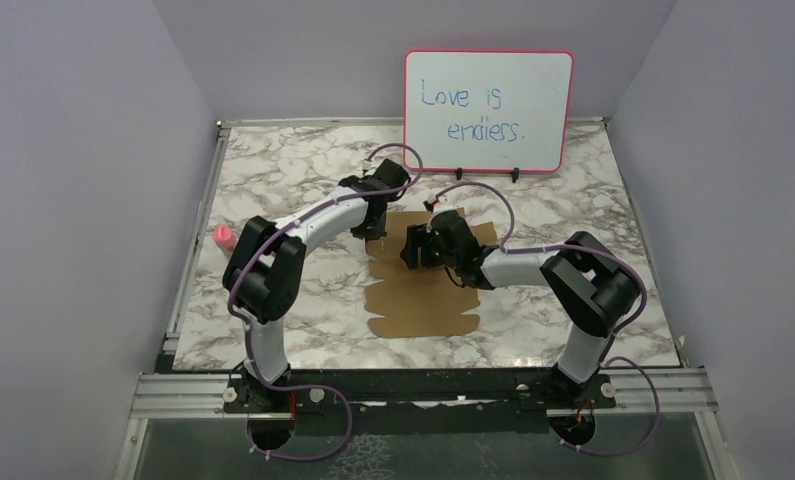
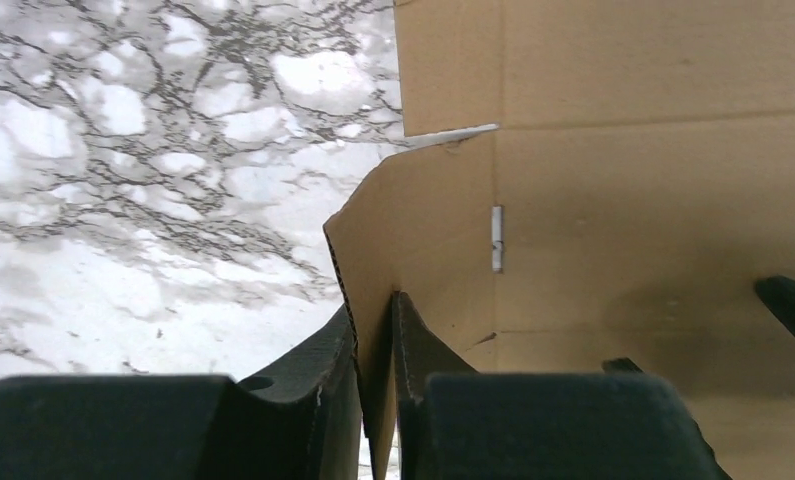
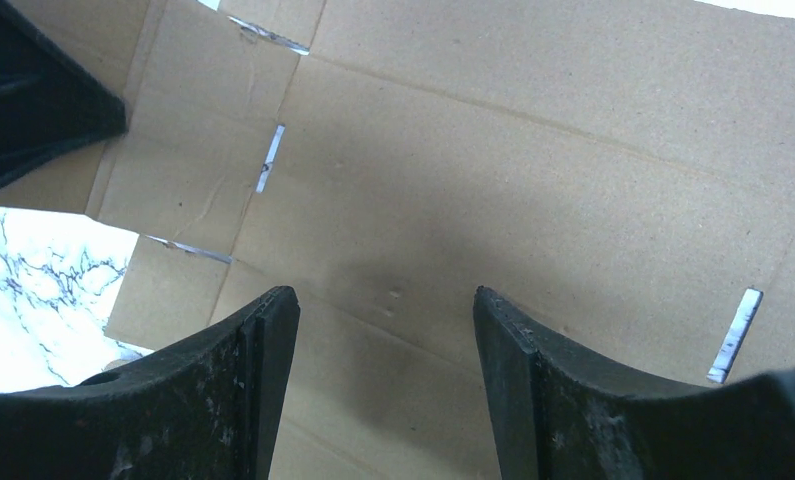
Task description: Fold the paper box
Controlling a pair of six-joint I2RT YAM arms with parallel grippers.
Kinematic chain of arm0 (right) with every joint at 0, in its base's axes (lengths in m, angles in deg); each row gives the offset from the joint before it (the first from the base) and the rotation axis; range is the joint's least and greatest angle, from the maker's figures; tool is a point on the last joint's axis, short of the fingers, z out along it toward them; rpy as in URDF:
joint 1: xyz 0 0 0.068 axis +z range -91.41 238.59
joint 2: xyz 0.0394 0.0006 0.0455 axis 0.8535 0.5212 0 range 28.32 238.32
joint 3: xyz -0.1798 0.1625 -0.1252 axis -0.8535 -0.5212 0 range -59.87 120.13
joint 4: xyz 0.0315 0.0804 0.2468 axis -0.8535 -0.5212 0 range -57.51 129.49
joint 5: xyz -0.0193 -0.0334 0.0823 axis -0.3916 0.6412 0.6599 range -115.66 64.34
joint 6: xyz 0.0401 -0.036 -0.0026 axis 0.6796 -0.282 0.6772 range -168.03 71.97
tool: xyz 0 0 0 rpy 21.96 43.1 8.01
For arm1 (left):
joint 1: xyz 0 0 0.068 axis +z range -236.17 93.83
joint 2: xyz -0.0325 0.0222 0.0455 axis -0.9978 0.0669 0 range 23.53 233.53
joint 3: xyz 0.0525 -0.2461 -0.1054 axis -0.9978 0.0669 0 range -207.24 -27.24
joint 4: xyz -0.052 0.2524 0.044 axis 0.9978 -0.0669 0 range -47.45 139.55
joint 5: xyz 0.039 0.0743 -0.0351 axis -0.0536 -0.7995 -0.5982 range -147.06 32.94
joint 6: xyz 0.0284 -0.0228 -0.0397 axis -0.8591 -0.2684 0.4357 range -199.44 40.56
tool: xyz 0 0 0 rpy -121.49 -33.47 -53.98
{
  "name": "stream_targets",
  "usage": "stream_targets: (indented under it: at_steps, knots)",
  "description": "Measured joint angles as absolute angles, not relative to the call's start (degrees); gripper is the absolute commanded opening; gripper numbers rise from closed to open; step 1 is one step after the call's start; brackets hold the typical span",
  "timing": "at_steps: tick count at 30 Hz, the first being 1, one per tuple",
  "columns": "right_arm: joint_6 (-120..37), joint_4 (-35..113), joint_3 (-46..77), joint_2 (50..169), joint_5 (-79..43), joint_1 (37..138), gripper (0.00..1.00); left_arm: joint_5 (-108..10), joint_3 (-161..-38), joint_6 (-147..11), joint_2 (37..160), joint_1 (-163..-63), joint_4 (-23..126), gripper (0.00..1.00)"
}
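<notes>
In front of the whiteboard [image 1: 488, 110] on a lilac-walled marbled counter [image 1: 593, 200], the paper box [image 1: 423, 305] is pinched by the left pincer [image 2: 375, 310], the right pincer [image 3: 383, 300] held wide.

The box [image 2: 613, 200] flap disappears between the fingers of the left gripper [image 2: 375, 305] (lower edge cut off). Beyond the right gripper [image 3: 385, 295] the box runs out of frame. Left of the left gripper: pink object [image 1: 222, 237], too small to identify.

Top camera, high beyond the near edge, faces down across the whole table [image 1: 273, 170]; both wrist cameras sit very near the box [image 2: 623, 200], which all views share.
</notes>
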State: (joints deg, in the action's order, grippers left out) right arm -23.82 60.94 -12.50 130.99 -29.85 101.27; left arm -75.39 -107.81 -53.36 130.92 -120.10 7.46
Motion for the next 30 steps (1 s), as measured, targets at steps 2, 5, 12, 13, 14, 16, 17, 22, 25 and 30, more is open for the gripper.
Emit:
stream_targets:
  at_steps: [2, 5, 12, 13, 14, 16, 17, 22, 25, 30]
  knots:
    - [-23.60, 61.01, -12.80, 130.73, -29.85, 101.29, 0.71, -76.66, -109.28, -53.88, 131.73, -120.10, 5.76, 0.23]
    - [-23.43, 61.12, -13.09, 130.51, -29.85, 101.29, 0.71, -77.88, -111.09, -54.47, 132.93, -120.19, 3.68, 0.27]
    - [-23.41, 61.07, -13.44, 130.14, -29.85, 101.29, 0.72, -80.24, -113.76, -55.35, 134.79, -122.07, 0.82, 0.27]
    - [-23.41, 61.07, -13.44, 130.14, -29.85, 101.29, 0.72, -81.01, -114.52, -55.37, 135.16, -122.72, 0.25, 0.26]
    - [-23.38, 61.07, -13.44, 130.14, -29.85, 101.29, 0.72, -81.38, -115.07, -55.41, 135.47, -123.22, 0.01, 0.24]
    - [-23.36, 61.07, -13.44, 130.14, -29.85, 101.29, 0.72, -82.56, -116.40, -55.50, 136.34, -124.49, -0.54, 0.20]
    - [-23.34, 61.07, -13.44, 130.14, -29.85, 101.29, 0.72, -83.54, -117.19, -55.50, 137.08, -125.24, -1.06, 0.19]
    - [-22.53, 61.05, -13.44, 130.14, -29.85, 101.29, 0.72, -86.21, -118.87, -55.74, 140.49, -127.38, -2.51, 0.18]
    - [-22.53, 61.07, -13.50, 130.12, -29.78, 101.29, 0.72, -87.89, -119.68, -55.74, 140.82, -127.60, -3.55, 0.18]
    - [-22.84, 59.63, -13.92, 128.83, -29.61, 101.29, 0.76, -89.82, -119.70, -55.89, 140.80, -127.66, -4.73, 0.22]
